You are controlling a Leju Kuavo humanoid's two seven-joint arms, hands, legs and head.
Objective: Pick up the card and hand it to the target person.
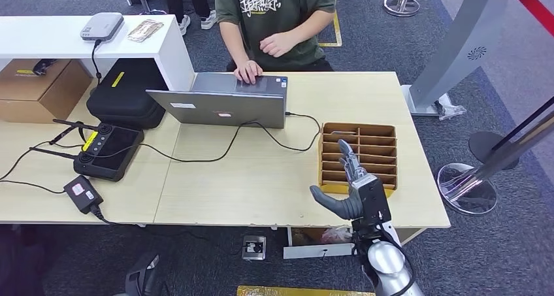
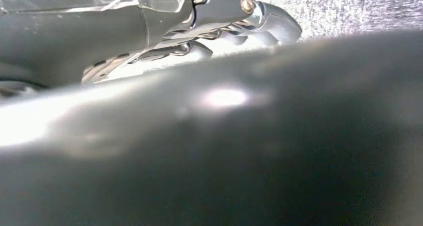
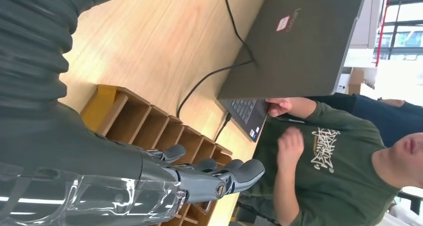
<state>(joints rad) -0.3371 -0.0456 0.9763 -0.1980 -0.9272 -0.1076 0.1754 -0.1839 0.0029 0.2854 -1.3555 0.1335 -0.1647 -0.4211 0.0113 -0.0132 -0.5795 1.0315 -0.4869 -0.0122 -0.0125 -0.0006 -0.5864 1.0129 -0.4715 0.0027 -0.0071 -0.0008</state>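
- Right hand [image 1: 356, 185] was up over the near edge of the box [image 1: 358, 125], fingers [image 3: 244, 171] spread and reaching across the slots, thumb [image 1: 326, 201] stuck out to the side. Held nothing, afaict.
- Left hand [image 2: 234, 21]: caught just a bit of it past a blurry dark shape in the wrist view. Couldn't tell if apart or closed.
- Card [image 1: 341, 132]: prob the pale sliver in the box's far row, on the laptop [image 1: 225, 100] side. Too small to be 100% sure. Looked tucked into its slot, not loose on the table [image 1: 261, 178].
- Key relation: card sat ahead of the fingertips, toward the far wall of the box, a touch to the thumb side. Not touching, rows of slots in between.
- Long axis of the card seemed to run along its slot, i.e. across the table side to side, roughly crosswise to the fingers. Which end pointed where: couldn't say, only a thin edge showed.
- Right hand clearly the nearer one, so the obvious pick for the grab imo.
- Guessing next move needed a reach fwd and down, w/ thumb and a finger either side of the thin edge. Dividers looked tight, so could snag there.
- Person [image 1: 274, 8] sat at the far side, one hand on the laptop, other raised. Handover would prob go across the table, past the box.
- Task-wise: pickup not yet done, early days.
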